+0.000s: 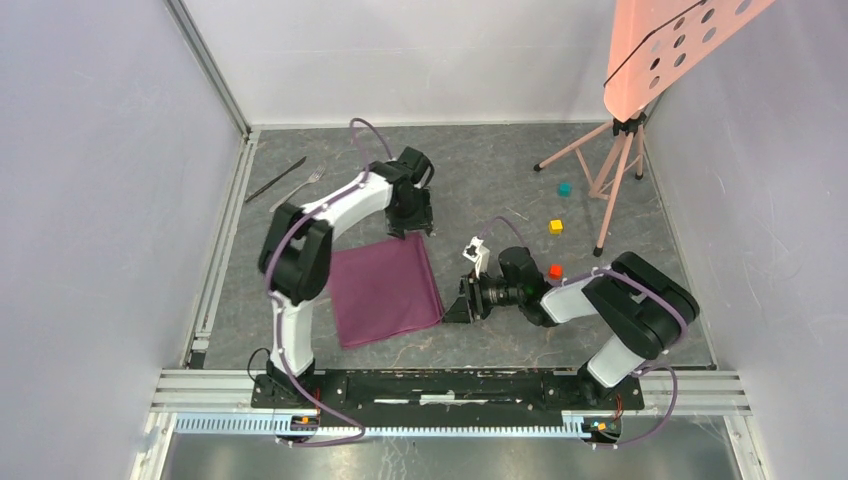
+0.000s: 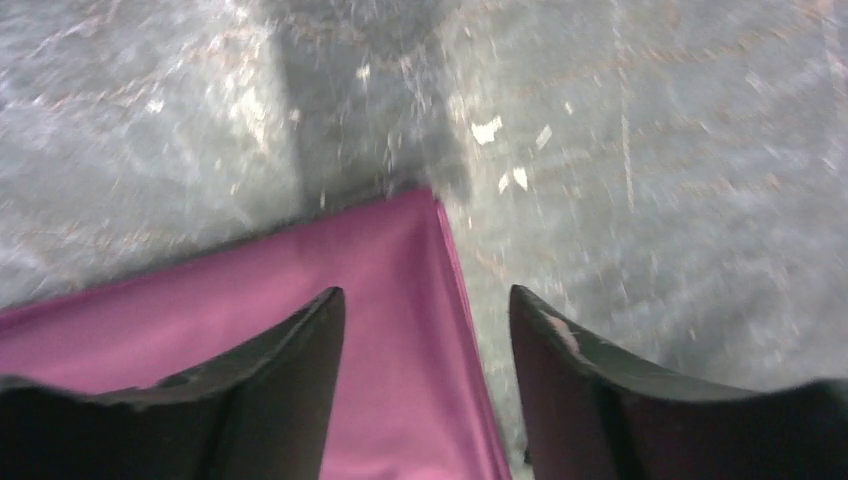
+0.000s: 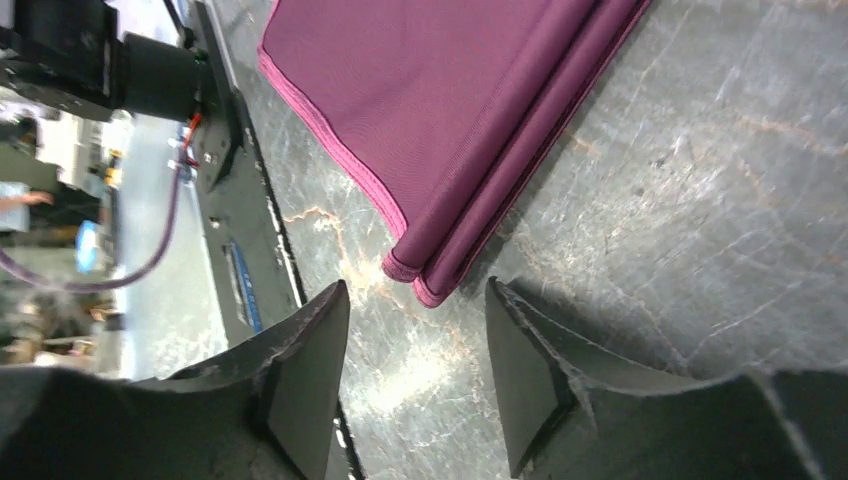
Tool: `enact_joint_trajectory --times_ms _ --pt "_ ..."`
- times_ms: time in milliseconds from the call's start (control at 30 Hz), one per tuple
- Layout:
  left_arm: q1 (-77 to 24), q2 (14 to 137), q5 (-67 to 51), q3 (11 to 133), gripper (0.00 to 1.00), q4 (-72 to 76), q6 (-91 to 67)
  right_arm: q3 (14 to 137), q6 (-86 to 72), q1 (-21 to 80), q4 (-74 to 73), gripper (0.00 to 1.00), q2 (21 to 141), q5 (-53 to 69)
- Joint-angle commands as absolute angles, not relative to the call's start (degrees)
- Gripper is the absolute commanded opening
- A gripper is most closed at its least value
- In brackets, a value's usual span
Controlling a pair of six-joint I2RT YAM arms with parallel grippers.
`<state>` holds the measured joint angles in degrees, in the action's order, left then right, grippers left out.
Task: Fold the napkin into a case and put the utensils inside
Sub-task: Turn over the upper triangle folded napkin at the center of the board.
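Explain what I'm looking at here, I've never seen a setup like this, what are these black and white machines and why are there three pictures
These are two robot arms bolted at the near edge of a table, each ending in a two-finger gripper. The wide picture comes from a fixed camera above and behind them; the other two come from cameras on the wrists, so the dark shapes at the bottom are each arm's own fingers.

On the table lies a plum napkin, already folded over in layers. The left gripper hangs open over the napkin's far right corner. The right gripper is open just off its near right corner. Neither holds anything.

A fork and a knife lie at the far left, untouched. Small coloured cubes and a tripod stand at the right.
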<state>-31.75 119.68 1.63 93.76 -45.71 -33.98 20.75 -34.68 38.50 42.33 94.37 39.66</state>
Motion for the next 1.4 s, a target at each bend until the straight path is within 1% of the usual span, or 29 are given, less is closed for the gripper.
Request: enact_joint_trajectory --times_ms 0,67,167,300,367,433,500,600,667,833,900,1033,1100,1200,1233,1300,1367 --pt "-31.47 101.03 -4.23 86.07 0.72 -43.2 -29.29 23.77 -21.22 37.88 22.94 0.62 90.42 35.89" --pt "-31.38 93.53 -4.27 80.63 0.75 -43.72 -28.22 24.16 -22.04 38.28 21.61 0.64 89.38 34.25" --pt "-31.14 81.92 -4.38 72.04 0.77 -44.92 -27.33 26.91 -23.78 41.42 16.57 0.64 88.94 27.31" --pt "-30.76 66.62 -4.81 61.27 0.78 -46.46 -28.77 29.27 -28.66 45.21 11.61 0.64 88.78 17.31" --pt "-30.67 59.93 -4.59 57.24 0.79 -48.27 -29.83 30.14 -29.82 46.21 10.6 0.63 89.59 14.71" --pt "-30.59 53.91 -4.24 54.69 0.8 -50.46 -30.7 31.74 -29.96 47.2 9.12 0.6 91.76 14.17" --pt "-30.59 49.66 -3.97 52.92 0.8 -52.42 -31.19 33.45 -29.09 48.21 6.95 0.54 93.67 13.26" --pt "-30.63 45.33 -3.45 52.35 0.81 -55.16 -31.62 34.32 -27.0 49.35 3.98 0.46 94.5 11.35" --pt "-30.63 43.42 -4.03 52.71 0.82 -55.63 -32.33 34.18 -25.76 49.29 1.34 0.36 94.12 8.63" --pt "-30.6 43.21 -5.93 52.25 0.82 -52.29 -34.5 33.75 -21.15 48.16 -6.4 0.21 92.22 -1.24" --pt "-30.61 44.66 -8.61 50.94 0.82 -49.02 -36.03 33.92 -19.79 47.02 -9.17 0.17 91.54 -4.68" --pt "-30.57 48.39 -12.48 47.18 0.82 -39.67 -39.6 33.63 -18.34 44.99 -12.98 0.16 88.02 -11.04" --pt "-30.59 51.53 -12.75 45.98 0.82 -35.73 -41.7 33.49 -17.45 44.36 -14.36 0.19 85.45 -12.25" --pt "-30.42 55.94 -10.75 44.26 0.82 -29.43 -45.36 34.43 -15.62 43.59 -16.98 0.3 82.14 -14.56" --pt "-30.0 57.85 -9.67 43.93 0.82 -27.91 -46.04 35.19 -14.76 43.07 -17.45 0.35 81.15 -15.71" --pt "-27.43 61.64 -9.36 43.56 0.81 -25.79 -46.9 38.87 -11.63 41.58 -17.28 0.53 80.72 -14.13" --pt "-23.19 64.95 -12.98 41.86 0.77 -21.1 -47.94 45.35 -9.32 40.99 -17.13 0.64 81.95 -11.43"
